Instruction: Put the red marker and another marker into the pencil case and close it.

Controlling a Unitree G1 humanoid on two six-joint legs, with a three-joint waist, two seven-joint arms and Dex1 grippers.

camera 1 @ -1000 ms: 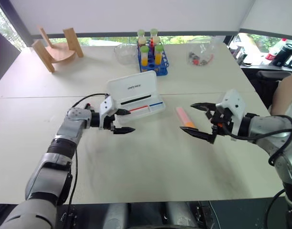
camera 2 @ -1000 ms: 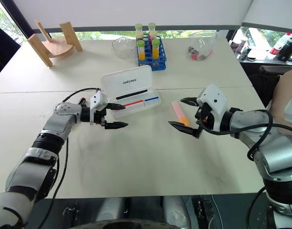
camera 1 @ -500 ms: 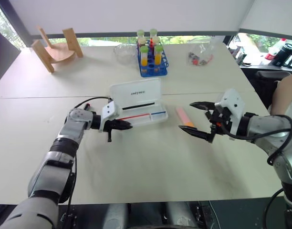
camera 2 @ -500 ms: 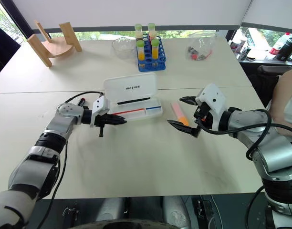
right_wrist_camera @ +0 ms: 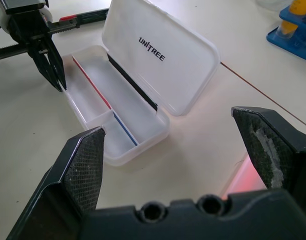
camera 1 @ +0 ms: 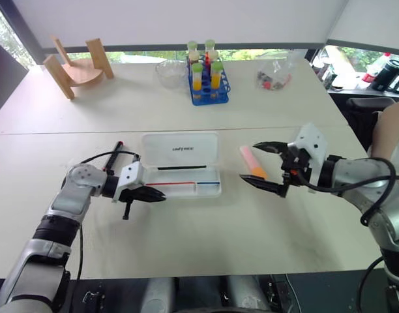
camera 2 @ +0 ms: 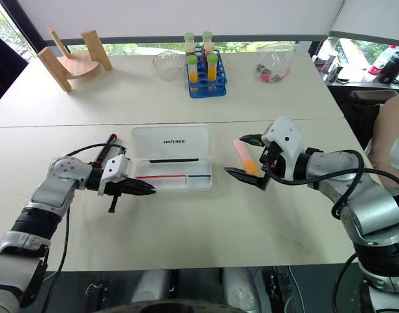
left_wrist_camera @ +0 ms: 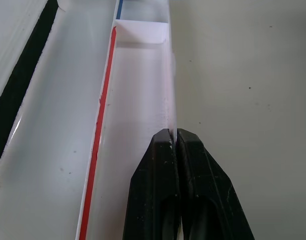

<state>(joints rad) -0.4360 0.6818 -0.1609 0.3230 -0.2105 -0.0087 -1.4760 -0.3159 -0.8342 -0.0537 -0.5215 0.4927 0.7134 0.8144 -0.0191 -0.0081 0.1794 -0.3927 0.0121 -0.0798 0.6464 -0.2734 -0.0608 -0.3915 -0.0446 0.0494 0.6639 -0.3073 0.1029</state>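
The white pencil case [camera 1: 180,149] lies open at the table's middle, lid tipped back, its tray [right_wrist_camera: 95,107] holding just a red and a blue stripe. My left gripper [camera 1: 158,194] is shut on the thin front wall of the tray at its left end; the left wrist view has that wall pinched between the fingertips [left_wrist_camera: 165,145]. Just behind my left arm lies the red marker [camera 1: 113,156]. The pink highlighter [camera 1: 252,162] with an orange end lies right of the case. My right gripper [camera 1: 248,163] hovers open over the highlighter, empty.
A blue rack of capped tubes [camera 1: 209,81], a glass bowl [camera 1: 169,72], a wooden stand [camera 1: 77,64] and a clear bag [camera 1: 275,76] line the far side. A black mug [camera 1: 390,73] stands off the table's far right corner.
My left gripper shut on the case's front wall and pulled back toward the left, dragging the case nearer and turning it square. The right arm kept still.
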